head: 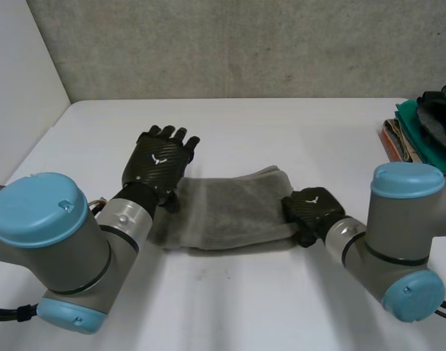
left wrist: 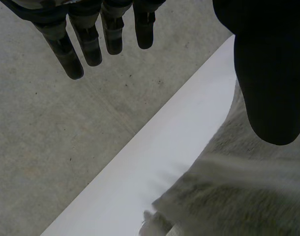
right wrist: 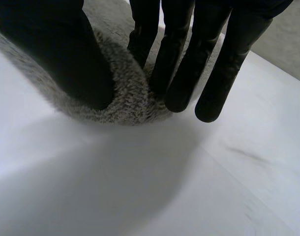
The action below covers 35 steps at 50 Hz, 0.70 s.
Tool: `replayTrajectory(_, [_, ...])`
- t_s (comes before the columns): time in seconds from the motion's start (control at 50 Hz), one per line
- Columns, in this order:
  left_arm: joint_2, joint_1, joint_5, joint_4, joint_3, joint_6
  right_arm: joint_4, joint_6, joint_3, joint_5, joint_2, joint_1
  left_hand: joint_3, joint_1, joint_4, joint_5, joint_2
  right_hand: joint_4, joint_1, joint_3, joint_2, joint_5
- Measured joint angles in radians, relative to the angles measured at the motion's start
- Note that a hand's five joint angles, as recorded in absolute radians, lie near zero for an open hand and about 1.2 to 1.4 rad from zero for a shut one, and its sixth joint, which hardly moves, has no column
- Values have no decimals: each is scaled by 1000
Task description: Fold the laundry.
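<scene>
— Surface?
— Smooth white table (head: 230,307), rough grey concrete wall (head: 245,44) behind.
— Cloth?
— Long fuzzy grey towel (head: 223,212): the right hand (head: 311,210) pinches its end, thumb against fingers; the left hand (head: 159,162) hangs with fingers released, towel under its thumb.

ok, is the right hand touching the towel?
Touching. The right wrist view shows the thumb and fingers of the right hand pinching the towel at its end.

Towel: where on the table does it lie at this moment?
In the head view the towel lies in the middle of the table, between the hands: left hand over its left end, right hand gripping its right end.
</scene>
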Motion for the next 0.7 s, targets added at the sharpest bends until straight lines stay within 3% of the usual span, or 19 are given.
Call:
replayTrajectory(0.18, [34,9,-1,-7,-18,2,6,-108,40,31,-106,-53,0,0,0,0,0,53,17,43,21,40])
replayTrajectory(0.3, [54,15,-4,-24,-30,-2,-3,-362,51,75,-187,-19,0,0,0,0,0,53,32,43,26,40])
replayTrajectory(0.42, [66,31,-18,-33,-35,-4,-146,-584,-16,74,-146,176,0,0,0,0,0,54,47,43,33,48])
replayTrajectory(0.56, [85,65,-93,-32,-30,-7,-328,-632,-80,-37,-4,383,0,0,0,0,0,54,61,43,33,61])
replayTrajectory(0.62, [91,74,-128,-32,-26,-9,-350,-598,-94,-91,44,408,0,0,0,0,0,-249,-255,-282,-296,-230])
replayTrajectory(0.66, [94,77,-150,-31,-22,-10,-355,-535,-102,-124,69,410,0,0,0,0,0,-656,-610,-670,-693,-633])
replayTrajectory(0.7, [95,77,-161,-31,-20,-11,-353,-458,-107,-137,73,400,0,0,0,0,0,-850,-693,-859,-873,-815])
